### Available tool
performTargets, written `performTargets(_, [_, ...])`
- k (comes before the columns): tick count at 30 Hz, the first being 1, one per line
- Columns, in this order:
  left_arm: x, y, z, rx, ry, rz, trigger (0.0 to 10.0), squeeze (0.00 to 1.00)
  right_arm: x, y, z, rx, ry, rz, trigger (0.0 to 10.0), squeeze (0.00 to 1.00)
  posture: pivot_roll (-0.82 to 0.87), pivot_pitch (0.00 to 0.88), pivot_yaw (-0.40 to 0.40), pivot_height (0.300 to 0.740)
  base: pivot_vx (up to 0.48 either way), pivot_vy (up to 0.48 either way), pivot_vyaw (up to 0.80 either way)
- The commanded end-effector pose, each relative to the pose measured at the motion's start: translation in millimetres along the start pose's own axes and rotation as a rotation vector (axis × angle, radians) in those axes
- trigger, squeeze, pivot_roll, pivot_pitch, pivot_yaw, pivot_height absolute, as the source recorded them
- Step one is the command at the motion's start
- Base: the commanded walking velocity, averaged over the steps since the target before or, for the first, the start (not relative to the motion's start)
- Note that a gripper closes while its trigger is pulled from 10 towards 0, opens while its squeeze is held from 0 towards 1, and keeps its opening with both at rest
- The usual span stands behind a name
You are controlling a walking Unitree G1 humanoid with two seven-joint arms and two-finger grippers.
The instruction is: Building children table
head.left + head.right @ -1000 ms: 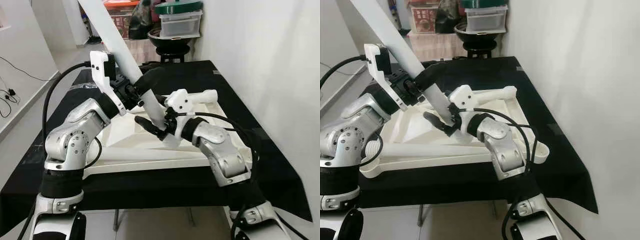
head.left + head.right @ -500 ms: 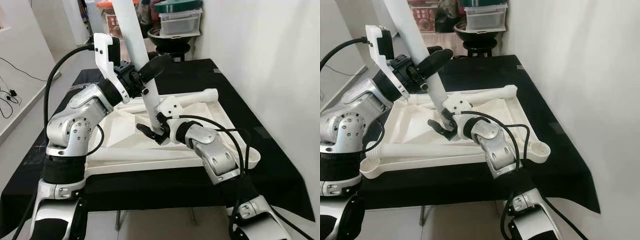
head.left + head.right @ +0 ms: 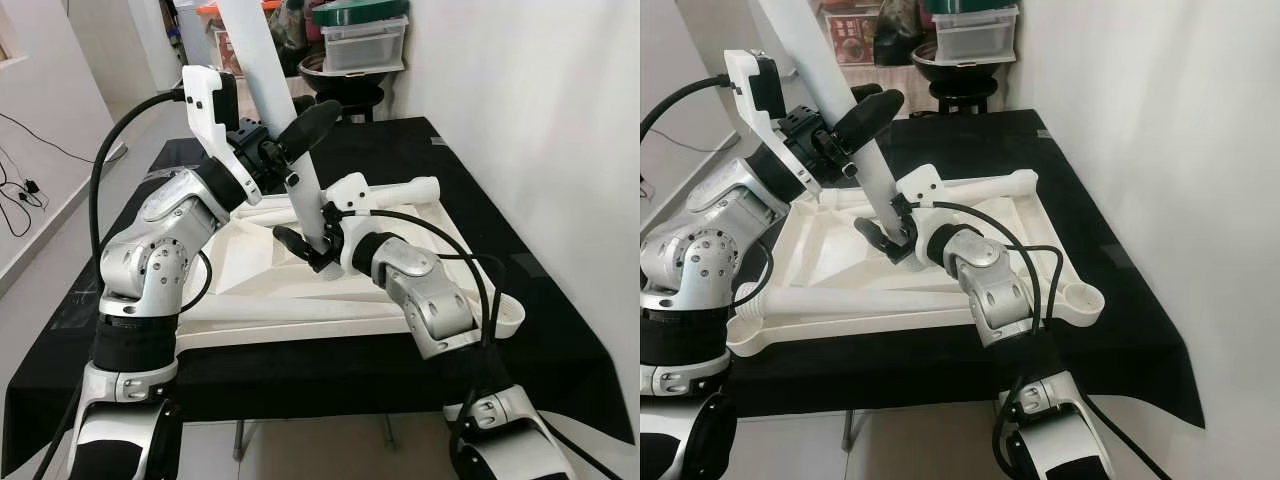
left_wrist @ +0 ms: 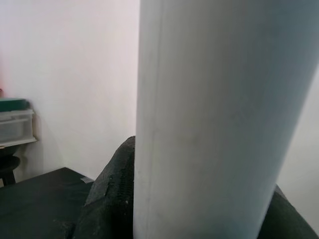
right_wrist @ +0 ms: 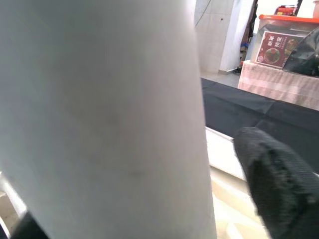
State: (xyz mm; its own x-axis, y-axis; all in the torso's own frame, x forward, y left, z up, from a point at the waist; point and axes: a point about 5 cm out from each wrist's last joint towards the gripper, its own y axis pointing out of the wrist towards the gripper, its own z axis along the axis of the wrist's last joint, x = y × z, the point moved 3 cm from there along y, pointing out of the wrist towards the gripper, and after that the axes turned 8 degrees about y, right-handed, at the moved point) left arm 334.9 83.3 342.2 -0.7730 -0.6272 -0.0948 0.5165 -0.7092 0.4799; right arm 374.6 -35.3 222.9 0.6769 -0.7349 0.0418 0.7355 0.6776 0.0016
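A long white table leg (image 3: 256, 60) rises steeply from the upturned white tabletop (image 3: 250, 330), leaning toward the far left. My left gripper (image 3: 300, 140) is shut on its middle, one black finger (image 4: 112, 199) pressed along the tube (image 4: 214, 114). My right gripper (image 3: 312, 245) is open around the leg's lower end just above the tabletop's inner panel. There the leg (image 5: 109, 109) stands close beside a black finger (image 5: 279, 184). The leg's foot is hidden behind the right gripper.
The tabletop lies on a black-covered table (image 3: 560, 330). One white leg (image 3: 400, 192) lies along its far edge, another (image 3: 850, 298) along its near edge, with a round corner socket (image 3: 510, 315) at the near right. A white wall (image 3: 540, 120) runs on the right. Bins on a stool (image 3: 358, 40) stand behind.
The leg has swung from a strong lean to the left to a steeper stand. My left gripper rose with it, and my right gripper stayed about where it was.
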Motion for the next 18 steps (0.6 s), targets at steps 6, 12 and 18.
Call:
performTargets(6, [34.6,16.0,-5,0.031,-0.093,-0.155,0.0,0.0,-24.0,11.8,12,0.024,-0.068,0.074,0.0,0.0,-0.05,0.0,0.058,0.74,0.0,0.0,0.0])
performTargets(12, [35.7,17.2,-4,0.039,-0.093,-0.152,0.0,0.0,-19.8,12.2,6,-0.015,-0.078,0.046,0.0,0.0,-0.05,0.0,0.056,0.74,0.0,0.0,0.0])
performTargets(18, [36.1,17.6,-1,0.065,-0.082,-0.149,9.8,1.0,-17.1,11.9,5,-0.017,-0.068,0.032,0.0,0.0,-0.05,0.0,0.056,0.74,0.0,0.0,0.0])
